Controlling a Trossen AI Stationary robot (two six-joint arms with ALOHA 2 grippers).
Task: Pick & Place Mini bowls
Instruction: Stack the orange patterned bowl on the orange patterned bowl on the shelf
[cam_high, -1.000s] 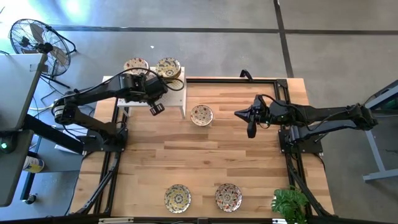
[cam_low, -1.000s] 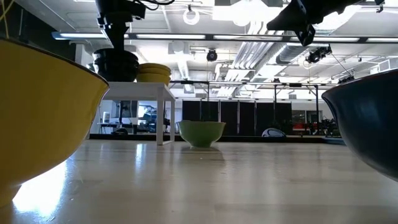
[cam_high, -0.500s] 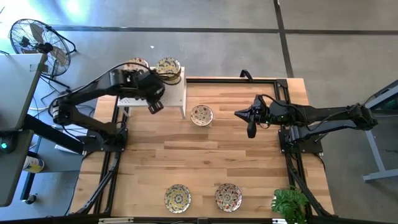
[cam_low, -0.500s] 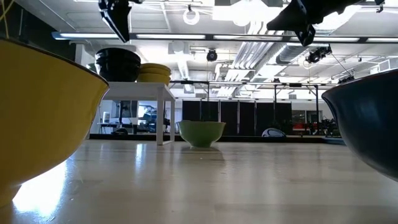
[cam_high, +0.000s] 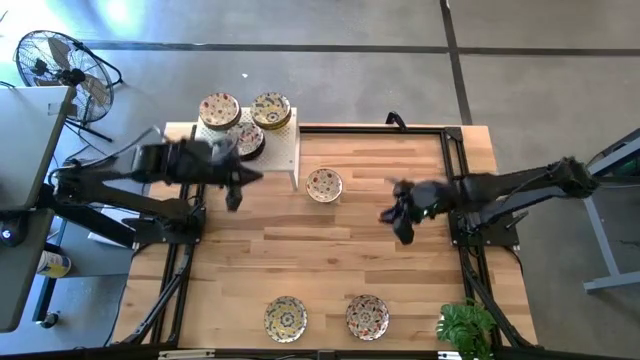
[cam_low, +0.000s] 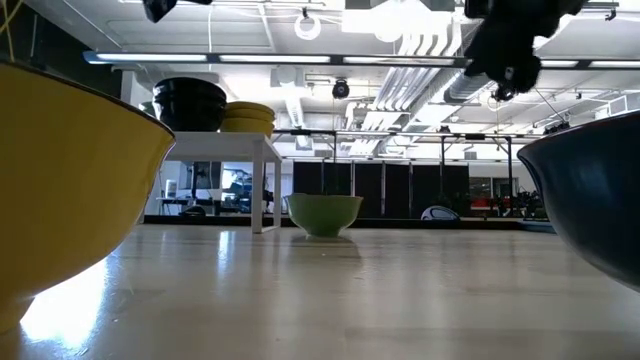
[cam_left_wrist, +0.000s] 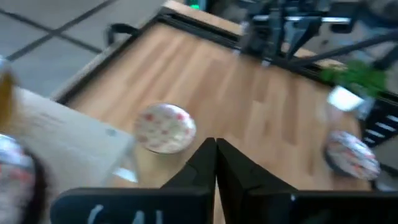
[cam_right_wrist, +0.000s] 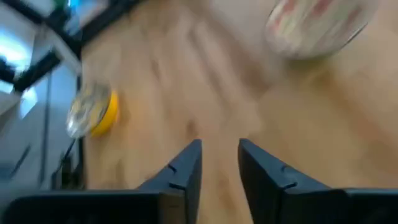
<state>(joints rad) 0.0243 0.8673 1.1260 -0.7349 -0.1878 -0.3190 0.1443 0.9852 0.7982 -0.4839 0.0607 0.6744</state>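
Currently, the left end effector (cam_high: 233, 196) was closed and empty at centre left; the right end effector (cam_high: 403, 222) was partly open, holding nothing. One mini bowl (cam_high: 324, 184) sat upper centre on the desk (cam_high: 330, 260). Ceramic is probably rigid, slippery and breakable; pinching the rim seemed advisable.

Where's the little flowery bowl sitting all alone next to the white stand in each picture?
High view: the small round floral ceramic bowl sits on the wooden table, just right of the white stand.
Low view: at centre, green outside, right of the stand's legs.
Left wrist view: left of centre, beside the stand.
Right wrist view: a blurred bowl shows; I cannot tell whether it is this one.
Shared landmark: the white stand.
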